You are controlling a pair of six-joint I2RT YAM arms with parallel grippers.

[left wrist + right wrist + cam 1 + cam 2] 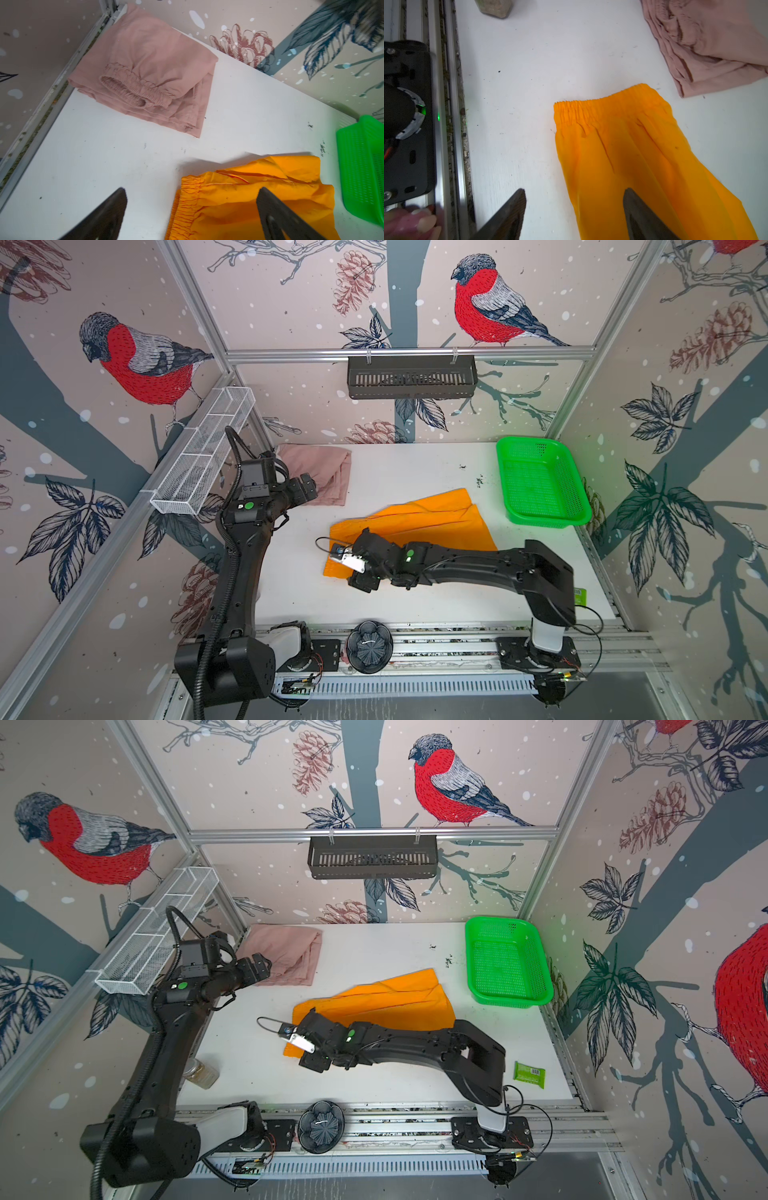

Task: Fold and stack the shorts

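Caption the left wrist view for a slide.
Open left claw facing orange shorts and folded pink shorts, apart on table.

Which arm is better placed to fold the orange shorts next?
Probably the right: the right gripper hangs open over the orange shorts at their waistband end, while the left gripper sits open by the pink shorts in the back corner.

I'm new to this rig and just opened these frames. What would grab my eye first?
The bright orange shorts lie spread at mid-table, with the right gripper open over their waistband end. The green basket sits at the far right corner, and the folded pink shorts at the far left. Red bullfinch wallpaper covers the walls.
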